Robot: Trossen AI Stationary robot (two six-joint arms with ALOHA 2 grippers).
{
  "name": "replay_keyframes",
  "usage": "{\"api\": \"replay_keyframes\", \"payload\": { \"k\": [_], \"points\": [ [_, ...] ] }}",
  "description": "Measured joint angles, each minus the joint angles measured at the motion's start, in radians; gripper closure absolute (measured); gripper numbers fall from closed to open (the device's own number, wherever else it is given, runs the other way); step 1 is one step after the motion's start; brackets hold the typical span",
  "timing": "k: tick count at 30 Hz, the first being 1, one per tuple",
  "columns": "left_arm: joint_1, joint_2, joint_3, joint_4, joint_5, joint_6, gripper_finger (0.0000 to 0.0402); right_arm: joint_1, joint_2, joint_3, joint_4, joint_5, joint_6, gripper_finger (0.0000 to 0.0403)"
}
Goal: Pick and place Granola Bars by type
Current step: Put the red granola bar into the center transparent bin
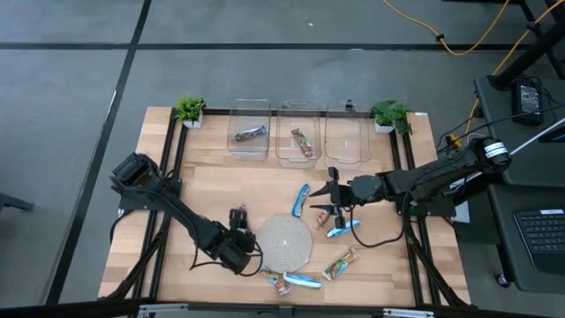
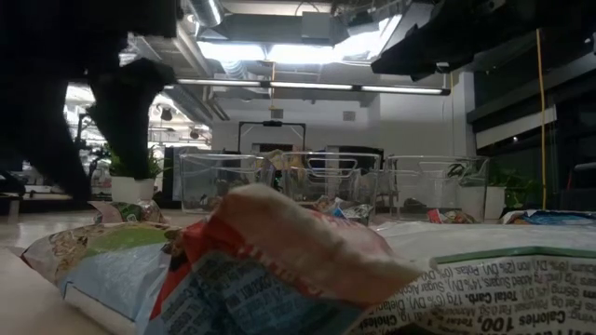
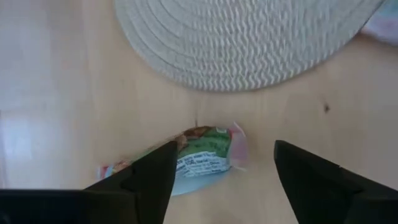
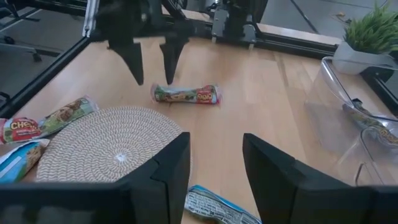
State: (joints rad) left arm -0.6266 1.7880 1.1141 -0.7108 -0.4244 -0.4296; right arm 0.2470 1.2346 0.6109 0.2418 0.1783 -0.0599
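Right now my left gripper (image 1: 238, 219) sits low at about eight o'clock on the table, just beside the round woven mat (image 1: 284, 241). Through the left wrist camera its fingers (image 3: 152, 180) are spread wide with nothing between them; a green-and-red granola bar (image 3: 199, 158) lies on the wood just off one fingertip, partly hidden by it, near the mat's edge. From the right wrist camera I see the same bar (image 4: 185, 95) lying flat with the left gripper's two dark fingers (image 4: 134, 62) standing just above it.

My right gripper (image 1: 334, 205) is near the table's centre, at roughly one o'clock from the mat, above a cluster of blue bars (image 1: 342, 228). Its fingers (image 4: 168, 171) stand moderately apart and hold nothing.

Other bars lie loose: a bright blue one (image 1: 301, 199) at twelve o'clock from the mat, an orange-green one (image 1: 341, 264) at four o'clock, and a red-green one with a blue one (image 1: 293, 283) at six o'clock by the table's front edge.

At the far edge stand three clear bins. The left bin (image 1: 250, 131) holds one dark grey bar (image 1: 249, 134), the middle bin (image 1: 298, 132) one multicoloured bar (image 1: 303, 143).
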Motion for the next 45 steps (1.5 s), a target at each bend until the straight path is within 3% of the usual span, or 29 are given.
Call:
{"api": "replay_keyframes", "payload": {
  "k": [9, 16, 28, 35, 39, 45],
  "points": [
    [0.0, 0.065, 0.0, 0.009, -0.066, -0.023, 0.0141, 0.0, 0.0, 0.0, 0.001, -0.003, 0.005, 0.0253],
    [0.0, 0.066, 0.0, 0.009, -0.047, -0.041, 0.0154, 0.0, 0.0, 0.0, 0.001, -0.004, 0.023, 0.0253],
    [0.0, 0.066, 0.001, 0.008, -0.008, -0.047, 0.0291, 0.0, 0.0, 0.001, 0.001, -0.004, 0.026, 0.0253],
    [0.0, 0.059, 0.001, 0.0, -0.045, -0.047, 0.037, 0.0, 0.001, 0.001, 0.001, -0.005, 0.026, 0.0253],
    [0.001, 0.025, 0.052, -0.05, -0.11, -0.045, 0.0394, -0.001, 0.001, 0.001, 0.0, -0.005, 0.025, 0.0253],
    [-0.012, -0.058, 0.182, -0.123, -0.216, -0.021, 0.0396, -0.001, 0.007, 0.001, -0.001, -0.005, 0.028, 0.0253]
  ]
}}
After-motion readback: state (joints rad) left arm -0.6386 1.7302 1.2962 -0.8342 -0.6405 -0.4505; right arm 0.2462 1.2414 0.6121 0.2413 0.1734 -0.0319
